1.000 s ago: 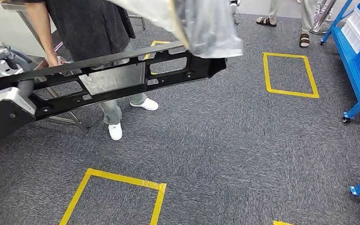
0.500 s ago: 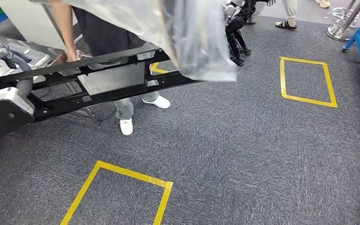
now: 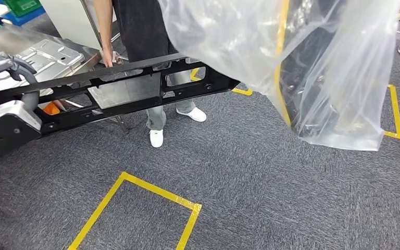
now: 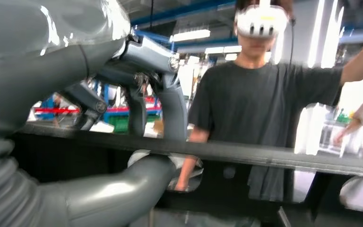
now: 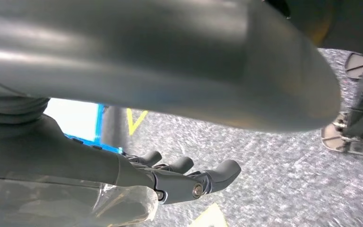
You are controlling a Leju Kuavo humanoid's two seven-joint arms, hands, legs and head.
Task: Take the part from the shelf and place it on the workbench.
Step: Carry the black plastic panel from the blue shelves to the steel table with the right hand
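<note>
Rotation of the whole scene is being recorded between the earlier head pictures and this one: the yellow tape square and the person are being displaced across the picture together, so the camera is being turned, not the things. A metal workbench is now being brought into the upper left, where less of it was shown a second ago, and the blue shelving is being left behind out of sight. The part, a long black perforated frame, is being carried clear of the carpet, its near end at the robot's left arm and its far end reaching towards the person. The left hand is being kept wrapped around the part's upper rail, thumb under and fingers over. A clear plastic bag is being swung further across the upper right. The right hand is being held with fingers stretched out beside plastic film; that film is not being gripped. By this showing, carrying is judged to be well advanced, with setting-down not yet done.
</note>
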